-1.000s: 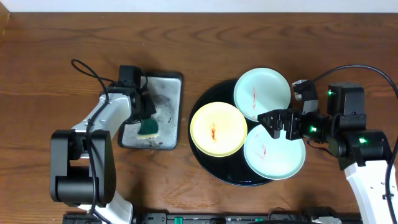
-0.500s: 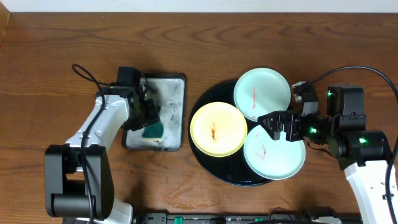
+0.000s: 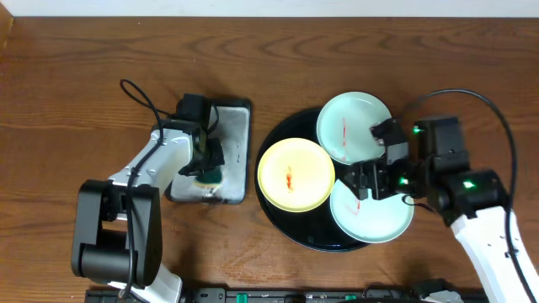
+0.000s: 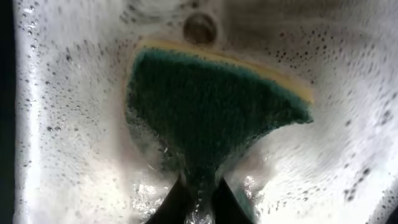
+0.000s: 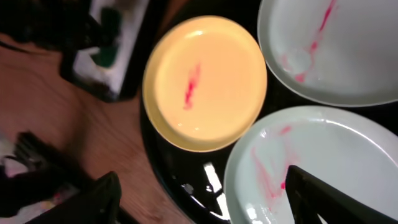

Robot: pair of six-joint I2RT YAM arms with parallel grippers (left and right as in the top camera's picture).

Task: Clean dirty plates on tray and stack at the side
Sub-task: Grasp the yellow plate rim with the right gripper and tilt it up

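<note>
Your left gripper (image 4: 199, 198) has its jaws pinched on the green sponge (image 4: 211, 106) in the grey tray (image 3: 236, 135). Your right gripper (image 3: 364, 181) hangs jaws wide, empty, above the plates (image 3: 375, 217) on the black tray (image 3: 286, 223).

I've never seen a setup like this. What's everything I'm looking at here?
table: one, brown wood, under everything
black tray: one, glossy black, right of centre
plates: three, one yellow, two mint, each smeared red, on the black tray
grey tray: one, grey with foam, left of centre
sponge: one, green and yellow, in the grey tray
left gripper: one, black, shut on the sponge
right gripper: one, black, open above the plates
</note>
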